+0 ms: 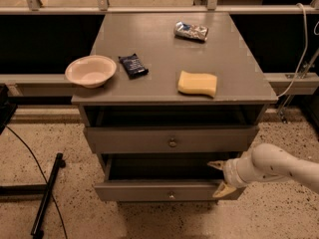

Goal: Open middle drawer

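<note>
The middle drawer sits partly pulled out beneath the upper drawer. The hand is at its front's right end, fingers spread wide astride the panel. The pull appears under way; the next move likely calls for a straight outward draw to avoid skewing.

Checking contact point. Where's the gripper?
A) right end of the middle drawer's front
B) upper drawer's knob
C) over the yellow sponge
A: the gripper is at the right end of the middle drawer, fingers spread across its front.
</note>
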